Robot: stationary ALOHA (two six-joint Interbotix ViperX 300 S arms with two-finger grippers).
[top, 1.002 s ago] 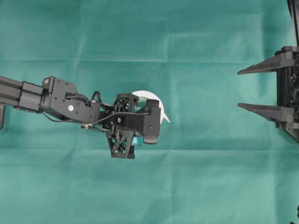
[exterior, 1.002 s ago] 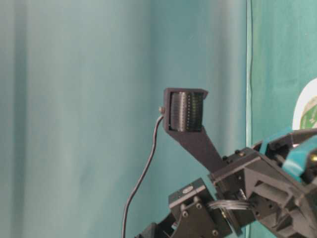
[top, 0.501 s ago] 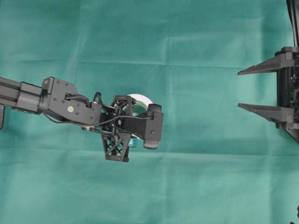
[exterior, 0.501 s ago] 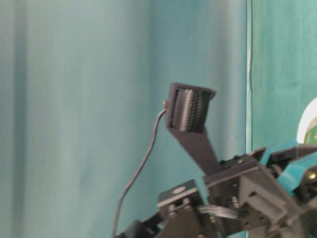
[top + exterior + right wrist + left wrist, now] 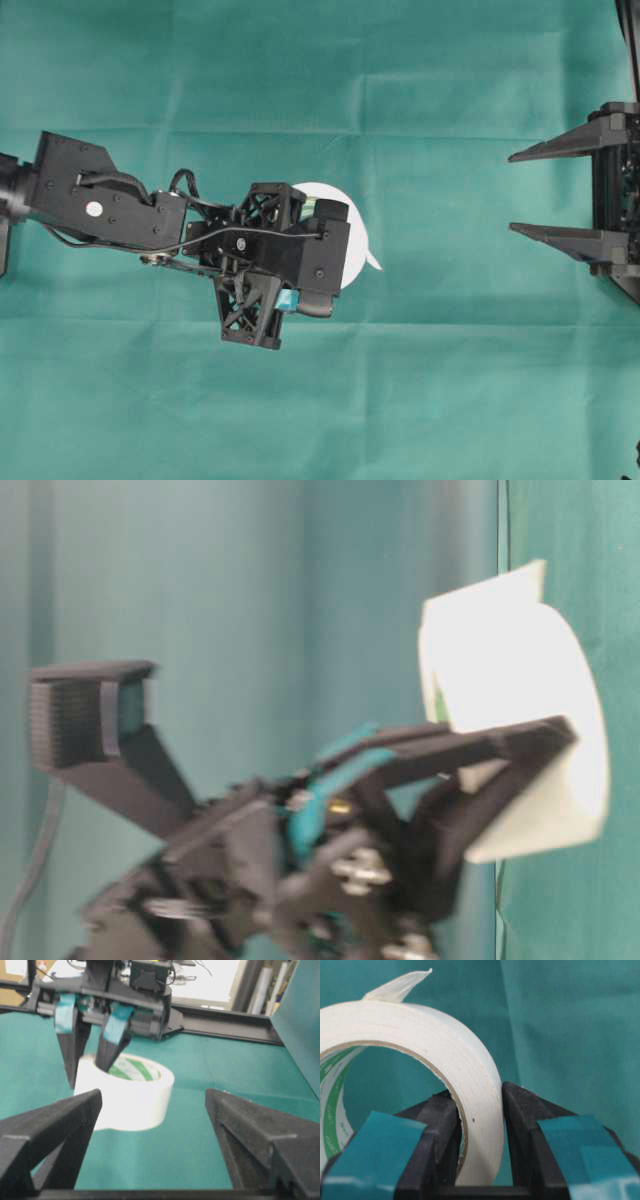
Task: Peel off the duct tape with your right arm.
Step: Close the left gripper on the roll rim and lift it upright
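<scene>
Lifted and tilted since the previous second, duct tape [image 5: 445,1060] with loose end [image 5: 372,262] protruding, left gripper [image 5: 480,1125] pinching the roll's wall, one finger inside the ring, above green tabletop [image 5: 450,380], right gripper [image 5: 520,190] spread wide, well apart at the far edge.

Overhead view: the left gripper [image 5: 300,262] covers most of the duct tape [image 5: 352,230], leaving a white arc and the loose end strip [image 5: 372,262]. The right gripper [image 5: 560,190] is cut off by the right edge. Table-level view: the left gripper and the roll are blurred. Left wrist view: the roll's left side runs out of frame; printing on its core [image 5: 332,1105] is illegible.
</scene>
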